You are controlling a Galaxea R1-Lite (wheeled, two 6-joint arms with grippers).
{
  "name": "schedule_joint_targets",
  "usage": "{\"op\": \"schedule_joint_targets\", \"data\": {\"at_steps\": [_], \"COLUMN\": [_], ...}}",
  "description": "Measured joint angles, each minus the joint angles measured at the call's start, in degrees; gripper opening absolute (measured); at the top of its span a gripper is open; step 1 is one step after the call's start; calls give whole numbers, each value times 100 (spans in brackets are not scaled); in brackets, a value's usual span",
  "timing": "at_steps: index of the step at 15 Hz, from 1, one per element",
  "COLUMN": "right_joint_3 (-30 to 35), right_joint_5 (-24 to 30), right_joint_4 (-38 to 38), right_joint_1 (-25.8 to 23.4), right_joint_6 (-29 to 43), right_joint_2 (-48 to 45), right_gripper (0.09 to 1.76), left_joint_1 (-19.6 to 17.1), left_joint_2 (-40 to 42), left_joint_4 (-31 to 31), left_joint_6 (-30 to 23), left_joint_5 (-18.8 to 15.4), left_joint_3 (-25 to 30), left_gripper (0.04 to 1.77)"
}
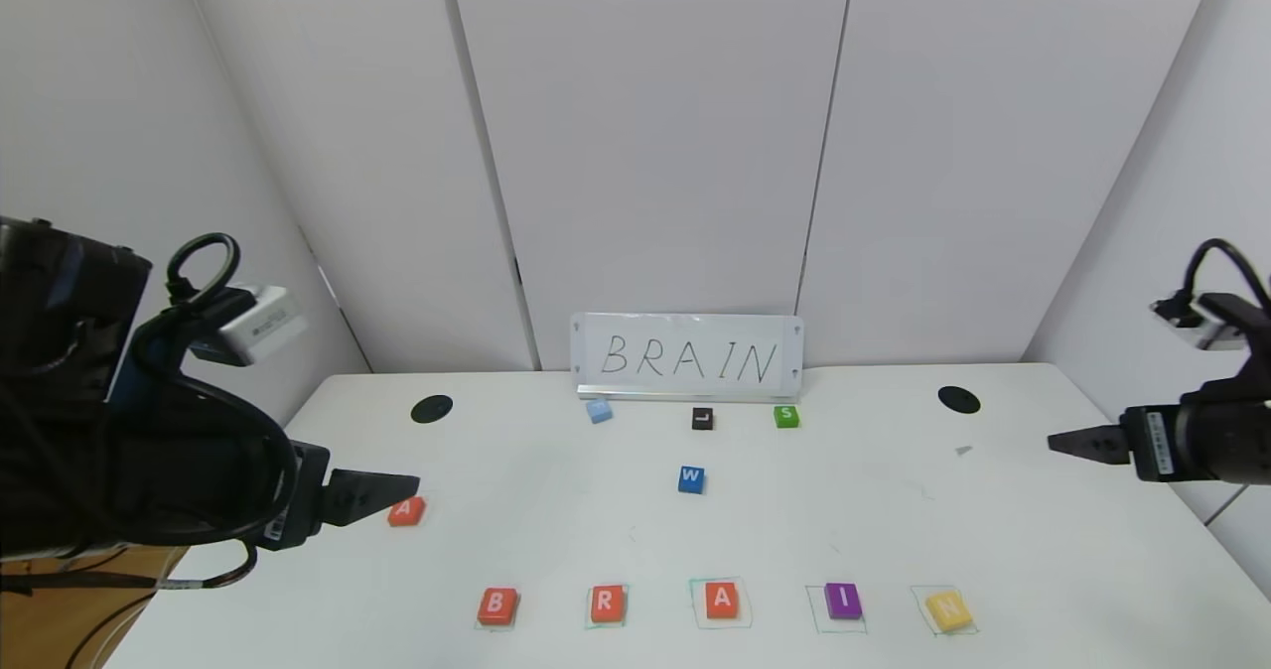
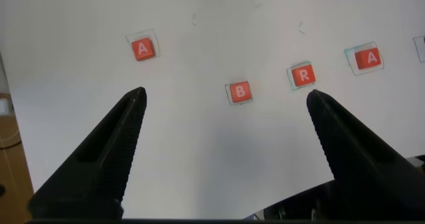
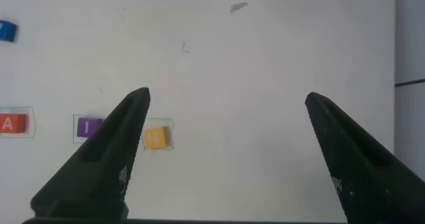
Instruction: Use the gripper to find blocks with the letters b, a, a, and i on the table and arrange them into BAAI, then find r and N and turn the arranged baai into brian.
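A row of blocks lies along the front of the white table [image 1: 1043,550]: orange B [image 1: 496,605], orange R [image 1: 607,602], orange A [image 1: 722,599], purple I [image 1: 843,601], yellow N [image 1: 948,610]. A second orange A [image 1: 406,511] lies apart at the left, just beyond my left gripper [image 1: 412,486]. That gripper is open and empty, above the table; its wrist view shows the A [image 2: 142,49], B [image 2: 240,92], R [image 2: 303,75] and row A [image 2: 369,58]. My right gripper [image 1: 1055,442] is open and empty at the right edge, with I [image 3: 87,127] and N [image 3: 155,137] in its view.
A white card reading BRAIN [image 1: 687,356] stands at the back. In front of it lie a light blue block [image 1: 599,411], a black L block [image 1: 702,418] and a green S block [image 1: 786,416]. A blue W block [image 1: 691,479] lies mid-table. Two black holes [image 1: 431,409] [image 1: 958,399] flank them.
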State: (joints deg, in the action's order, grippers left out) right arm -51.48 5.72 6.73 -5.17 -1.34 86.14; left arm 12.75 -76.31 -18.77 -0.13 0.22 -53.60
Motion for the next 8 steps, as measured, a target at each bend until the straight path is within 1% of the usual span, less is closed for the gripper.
{"op": "schedule_joint_targets", "data": {"at_steps": [2, 3, 5, 8], "right_joint_3": [250, 336, 507, 614], "right_joint_5": [73, 191, 631, 1218], "right_joint_4": [-187, -205, -180, 424], "right_joint_1": [-452, -618, -900, -1026], "right_joint_6": [-106, -141, -189, -251], "right_joint_2": [-673, -1003, -1848, -3352], "right_gripper": [169, 169, 170, 170], "left_joint_1": [-234, -325, -510, -652], "left_joint_2": [410, 644, 1231, 2309], "left_joint_4": [9, 4, -18, -174], "left_joint_6": [2, 4, 11, 40], "left_joint_5": [68, 84, 98, 104], "left_joint_3": [146, 226, 388, 503], "left_gripper": [172, 172, 172, 172]}}
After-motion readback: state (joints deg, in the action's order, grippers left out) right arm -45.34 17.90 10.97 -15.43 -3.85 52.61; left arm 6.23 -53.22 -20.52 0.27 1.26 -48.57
